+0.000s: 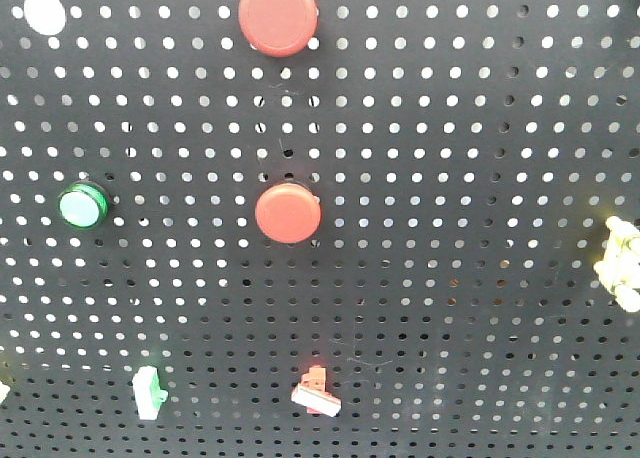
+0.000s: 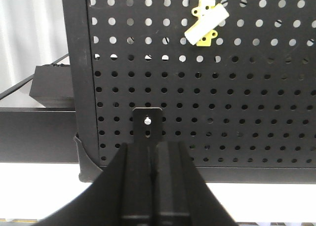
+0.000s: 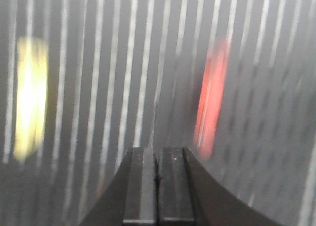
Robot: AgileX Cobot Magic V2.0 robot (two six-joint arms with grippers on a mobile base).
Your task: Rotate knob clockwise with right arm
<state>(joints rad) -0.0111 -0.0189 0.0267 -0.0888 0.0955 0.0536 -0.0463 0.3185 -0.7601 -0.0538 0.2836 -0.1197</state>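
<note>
On the pegboard [image 1: 420,128], the yellow-white knob [image 2: 206,22] — so judged — is seen untouched; right gripper [image 3: 157,159] is pressed fully together, empty, its view blurred — approach, grasp, turn all remain.

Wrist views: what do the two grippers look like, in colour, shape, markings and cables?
The left gripper is matte black: two flat, straight-sided fingers rising from a base that flares out wide towards the camera. The right gripper has the same build, its fingers looking dark grey with faint specks in the light. No markings, labels or cables show on either. The front view shows neither arm.
</note>
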